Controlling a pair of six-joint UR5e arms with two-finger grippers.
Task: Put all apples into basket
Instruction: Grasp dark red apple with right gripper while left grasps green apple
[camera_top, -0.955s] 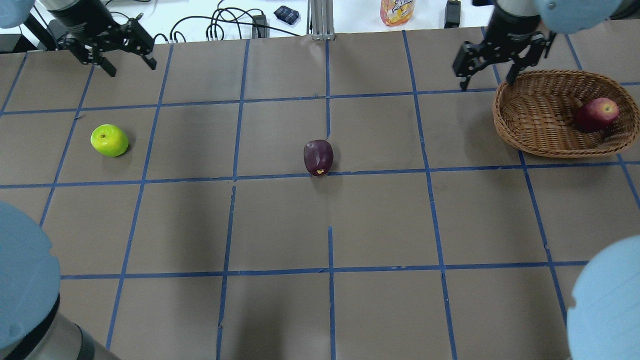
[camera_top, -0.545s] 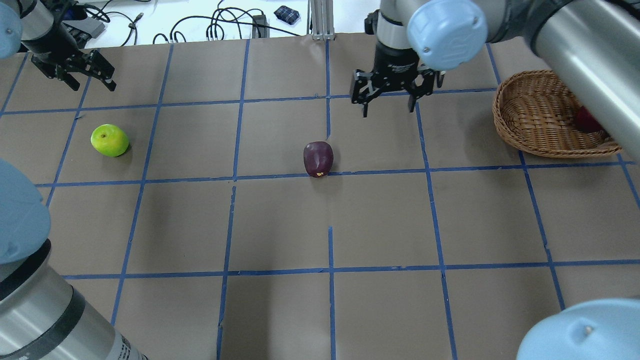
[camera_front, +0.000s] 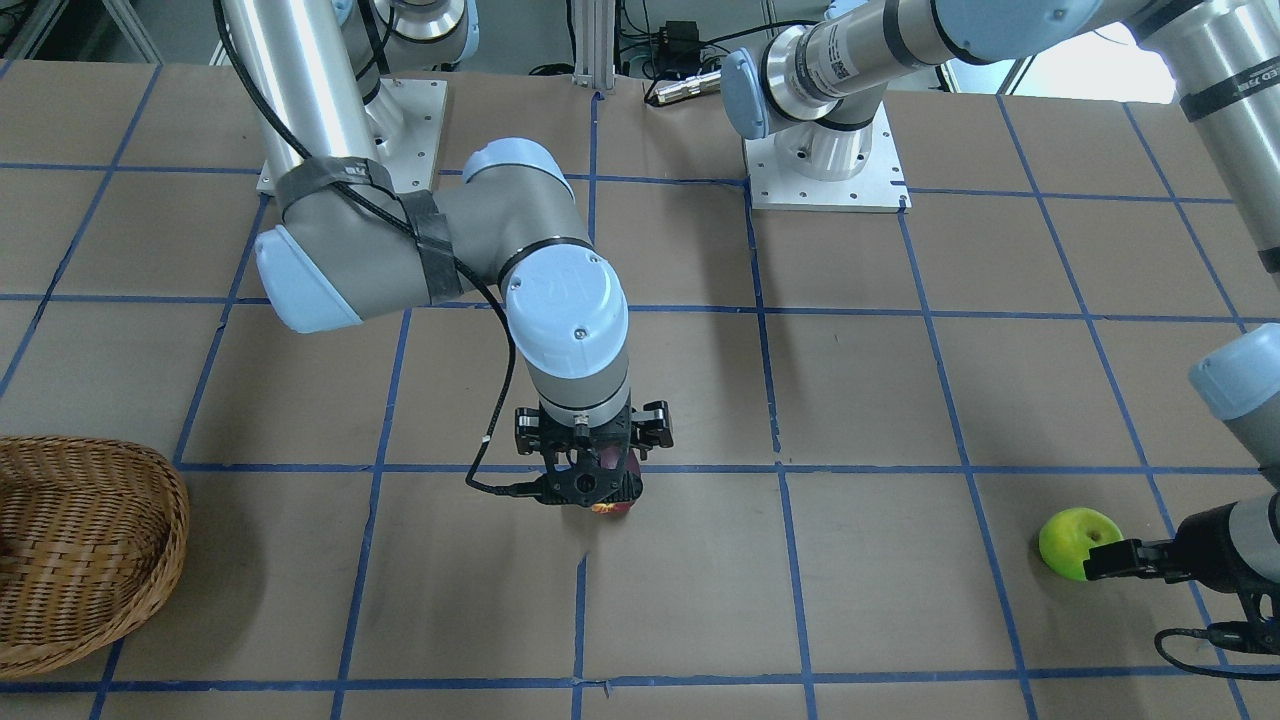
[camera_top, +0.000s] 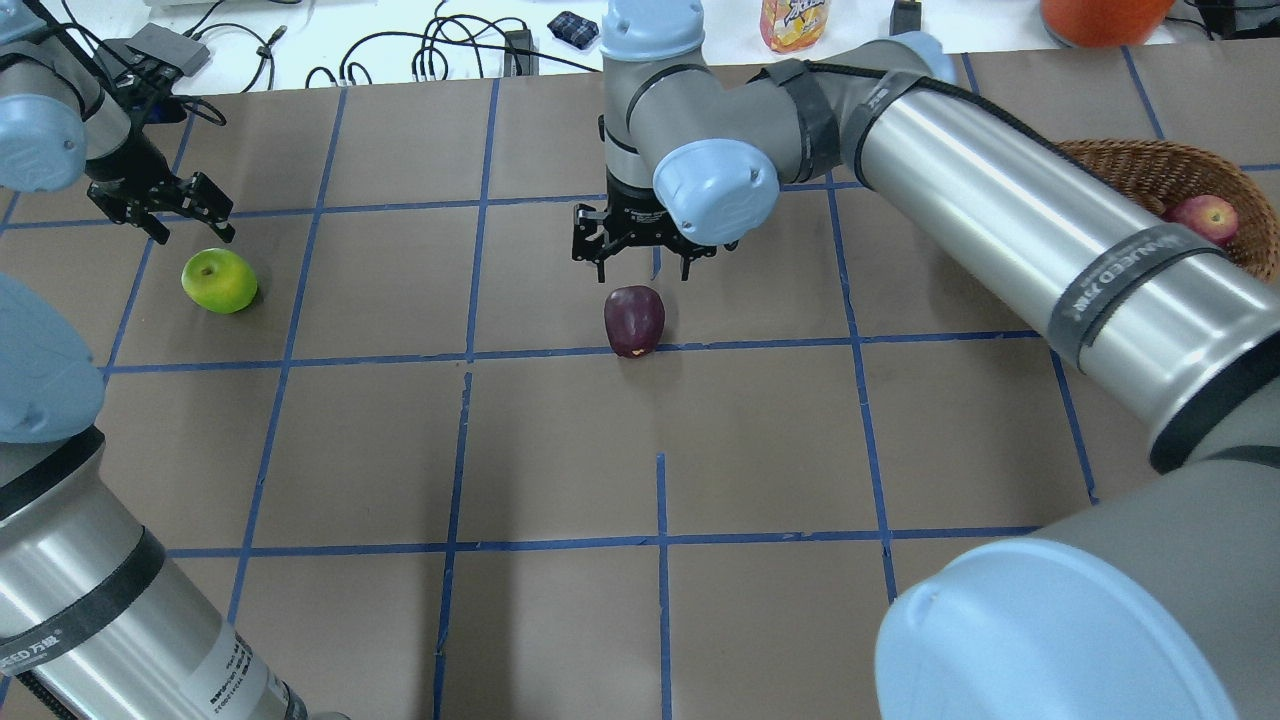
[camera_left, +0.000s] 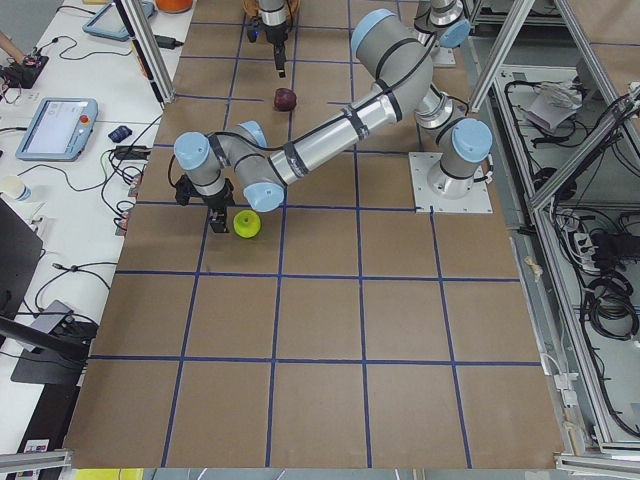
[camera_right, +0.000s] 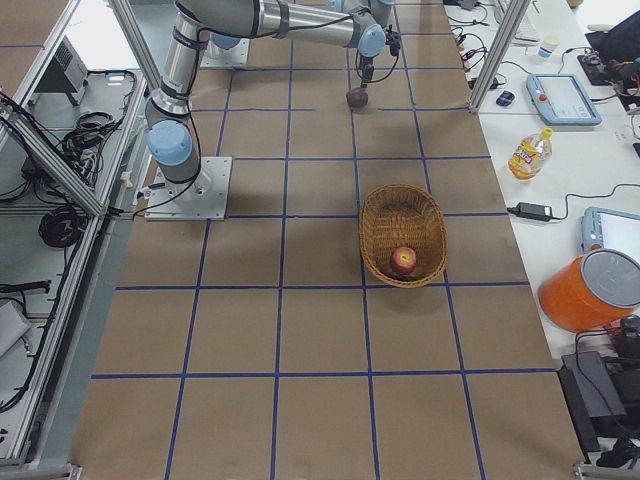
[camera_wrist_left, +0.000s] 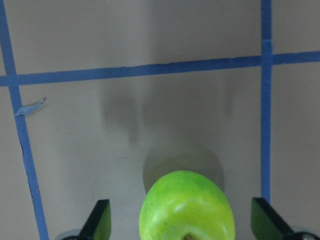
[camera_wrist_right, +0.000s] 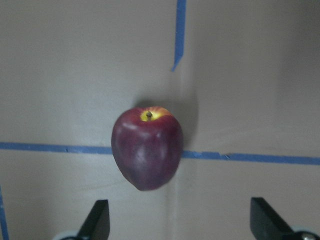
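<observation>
Fingers first: your right gripper (camera_top: 643, 272) hangs spread wide over the maroon apple (camera_top: 634, 320) with nothing in it, and the left gripper (camera_top: 192, 233) is likewise spread and empty at the green apple (camera_top: 219, 281). Measured from the basket (camera_top: 1120, 160), the red apple (camera_top: 1205, 217) lies inside it, the maroon one lies well apart from it toward the middle of the table (camera_top: 760, 440), and the green one lies farthest from it, toward the opposite end. Your next move turns on the offset in the right wrist view. There the maroon apple lies beyond the fingertips, not between them, and off the midline, nearer one finger than the other. It lies on its side with the yellow-patched stem end toward the top of that view, so its long axis runs across the line on which the fingers close. That looks a fair orientation, since the pads would meet the narrower flanks. I judge you should shift the gripper sideways to centre the apple and then lower before closing, or one finger may touch first and roll it away. In the left wrist view the green apple sits almost centred between the fingers, so that arm looks better lined up, though it works the apple farthest from the basket.
</observation>
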